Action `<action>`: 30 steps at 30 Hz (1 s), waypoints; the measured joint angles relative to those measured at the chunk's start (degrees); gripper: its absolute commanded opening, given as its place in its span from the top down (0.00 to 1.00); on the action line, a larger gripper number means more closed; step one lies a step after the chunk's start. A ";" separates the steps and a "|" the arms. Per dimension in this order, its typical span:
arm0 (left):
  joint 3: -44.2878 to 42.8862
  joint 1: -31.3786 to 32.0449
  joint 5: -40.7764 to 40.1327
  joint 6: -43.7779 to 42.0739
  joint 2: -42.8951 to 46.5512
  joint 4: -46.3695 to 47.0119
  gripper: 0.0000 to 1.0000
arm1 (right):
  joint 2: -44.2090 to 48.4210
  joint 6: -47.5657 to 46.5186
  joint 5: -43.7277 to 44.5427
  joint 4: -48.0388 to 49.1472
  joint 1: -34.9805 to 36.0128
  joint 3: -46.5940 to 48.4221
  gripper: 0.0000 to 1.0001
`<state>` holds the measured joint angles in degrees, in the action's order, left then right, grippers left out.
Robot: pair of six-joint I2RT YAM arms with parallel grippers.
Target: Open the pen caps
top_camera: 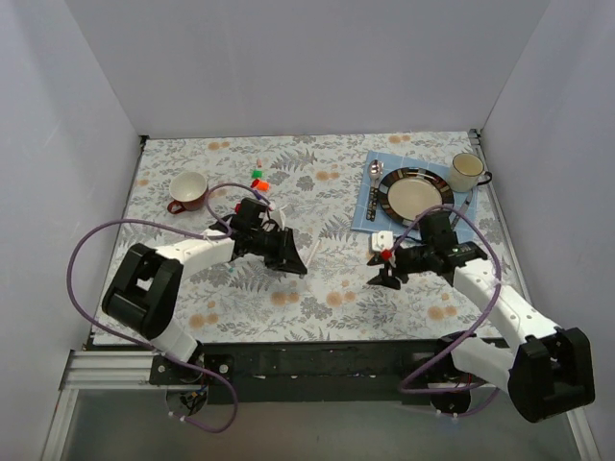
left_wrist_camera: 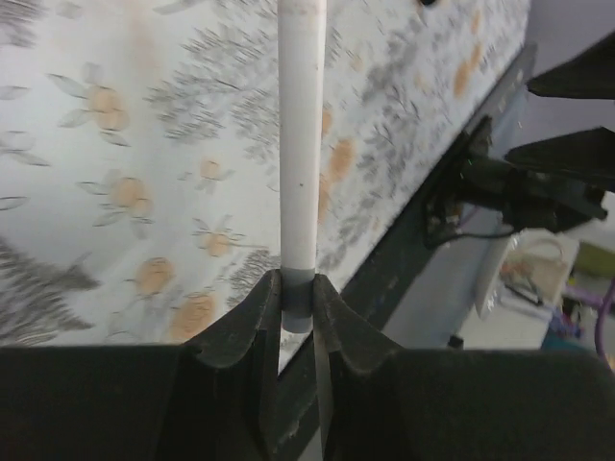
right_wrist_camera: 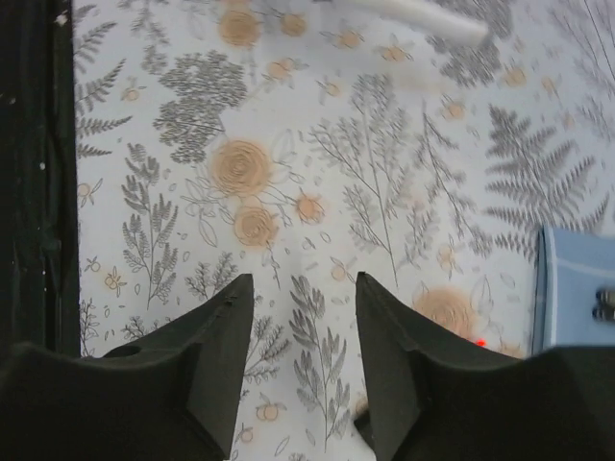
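Note:
My left gripper (top_camera: 291,255) is shut on the grey end of a slim white pen (left_wrist_camera: 301,144). The pen sticks out past the fingertips over the flowered cloth and shows in the top view (top_camera: 312,252). Its far end is out of the left wrist view, so I cannot tell whether a cap is on it. My right gripper (top_camera: 385,277) is open and empty, a little above the cloth to the right of the pen; its jaws stand wide apart in the right wrist view (right_wrist_camera: 303,288). A green cap (top_camera: 257,175) and an orange cap (top_camera: 259,183) lie at the back, behind the left gripper.
A red cup (top_camera: 188,190) stands at the back left. A dark-rimmed plate (top_camera: 415,195) and a spoon (top_camera: 375,173) sit on a blue napkin (right_wrist_camera: 577,288) at the back right, beside a white mug (top_camera: 467,171). The table's black front edge (right_wrist_camera: 38,192) is close.

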<state>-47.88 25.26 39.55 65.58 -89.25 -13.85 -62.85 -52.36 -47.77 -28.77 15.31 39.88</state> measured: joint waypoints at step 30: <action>-5.22 18.99 21.40 0.24 -13.16 2.08 1.00 | -8.46 -27.17 7.76 1.90 26.73 -2.19 0.65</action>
<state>-53.10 44.25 60.95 65.82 -102.41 -11.77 -71.31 -79.53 -40.01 -26.87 42.04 37.69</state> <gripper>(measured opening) 0.149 0.507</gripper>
